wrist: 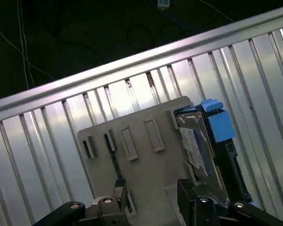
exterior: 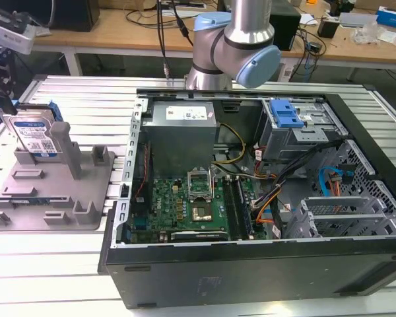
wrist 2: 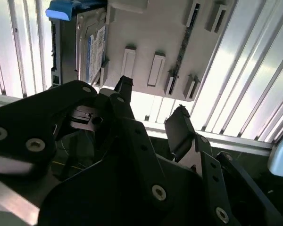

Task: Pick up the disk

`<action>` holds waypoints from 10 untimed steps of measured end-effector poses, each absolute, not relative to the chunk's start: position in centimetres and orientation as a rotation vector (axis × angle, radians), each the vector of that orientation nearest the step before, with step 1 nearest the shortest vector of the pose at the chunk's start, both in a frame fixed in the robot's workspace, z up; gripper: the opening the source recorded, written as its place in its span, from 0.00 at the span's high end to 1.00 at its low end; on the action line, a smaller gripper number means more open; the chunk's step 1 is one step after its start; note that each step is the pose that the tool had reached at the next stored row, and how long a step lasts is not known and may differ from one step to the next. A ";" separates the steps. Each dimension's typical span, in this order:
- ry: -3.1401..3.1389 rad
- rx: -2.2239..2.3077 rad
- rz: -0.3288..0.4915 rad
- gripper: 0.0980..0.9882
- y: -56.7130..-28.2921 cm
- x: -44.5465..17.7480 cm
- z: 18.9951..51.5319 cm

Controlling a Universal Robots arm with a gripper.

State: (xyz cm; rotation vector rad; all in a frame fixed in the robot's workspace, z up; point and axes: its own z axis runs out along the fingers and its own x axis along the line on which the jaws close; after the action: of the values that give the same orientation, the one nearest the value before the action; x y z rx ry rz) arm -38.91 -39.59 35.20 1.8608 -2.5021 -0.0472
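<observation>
- The flat silver metal disk (exterior: 34, 134) with a white-and-blue label and blue side rails was stood on edge in the grey plastic fixture (exterior: 86, 191), at the exterior view's left beside the open black computer case (exterior: 251, 277).
- The black two-fingered gripper (wrist 2: 151, 106) was seen spread open, nothing held, clear of the disk.

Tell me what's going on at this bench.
A silver-and-blue robot arm has its black tool aimed at the flat silver hard drive with blue rails. The drive stands on edge in the grey plastic fixture beside an open computer case. The tool is open, empty and not touching the drive.
</observation>
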 end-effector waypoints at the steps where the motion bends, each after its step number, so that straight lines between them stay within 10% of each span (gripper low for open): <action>1: -2.478 1.892 -0.047 0.48 -39.6 -38.9 35.2; 10: -2.312 2.089 -0.043 0.48 -39.6 -38.9 35.1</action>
State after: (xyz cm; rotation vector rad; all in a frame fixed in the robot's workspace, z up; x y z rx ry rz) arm -38.89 -39.59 35.15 2.0887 -2.3124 -0.0428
